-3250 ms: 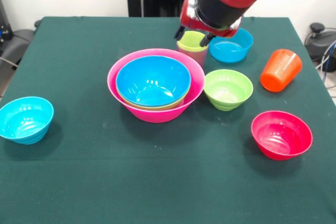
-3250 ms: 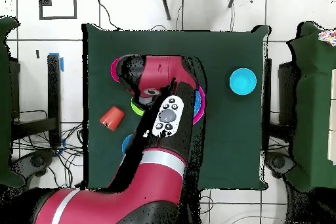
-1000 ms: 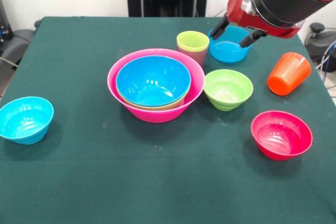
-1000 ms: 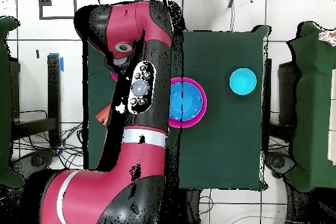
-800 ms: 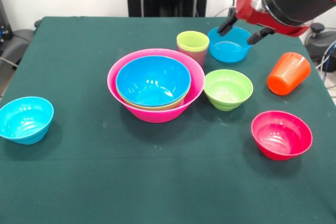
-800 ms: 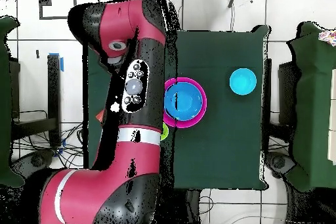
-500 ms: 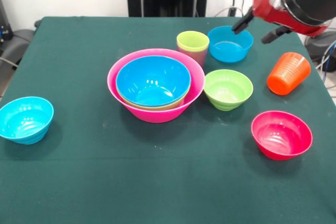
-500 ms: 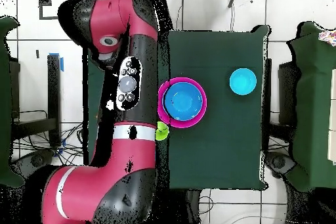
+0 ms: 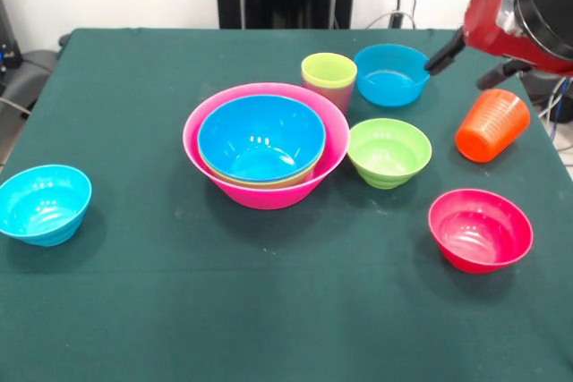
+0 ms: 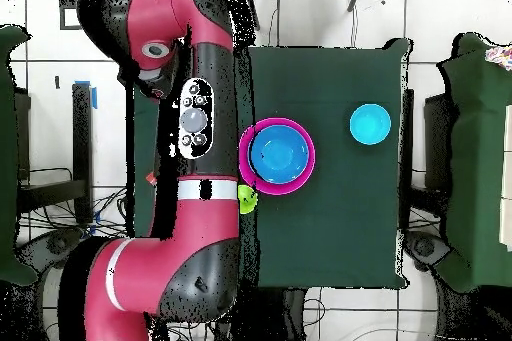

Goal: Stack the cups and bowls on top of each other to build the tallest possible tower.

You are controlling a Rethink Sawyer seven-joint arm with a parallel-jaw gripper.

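Up at the right edge of my front view, the gripper (image 9: 474,54) hangs above the table with its two dark fingers (image 9: 443,51) spread apart and nothing between them. Just below it lies the orange cup (image 9: 489,123), tipped on its side with its mouth toward the upper right, apart from the fingertips. To the gripper's left, near the top centre, sits a small light-blue bowl (image 9: 391,75), upright and empty.

I see the tower (image 9: 265,143) well to the lower left of the gripper, near the middle of the green table (image 9: 269,310): the huge pink bowl (image 9: 199,145) holds a large blue bowl (image 9: 260,137), with a thin yellow-orange rim showing between the two. Right behind the pink bowl stands the lime green cup (image 9: 329,71), nested in a second cup whose pinkish wall shows beneath it. A small green bowl (image 9: 389,152) rests just beside the tower's right flank. The small red bowl (image 9: 480,229) sits at lower right, well below the orange cup. A second small light-blue bowl (image 9: 43,203) sits alone at the far left edge.

From overhead, the red arm (image 10: 195,137) covers the left part of the table, hiding the gripper and most of the items; only the tower (image 10: 280,155), a sliver of green at its lower left and the lone light-blue bowl (image 10: 370,124) at upper right show.
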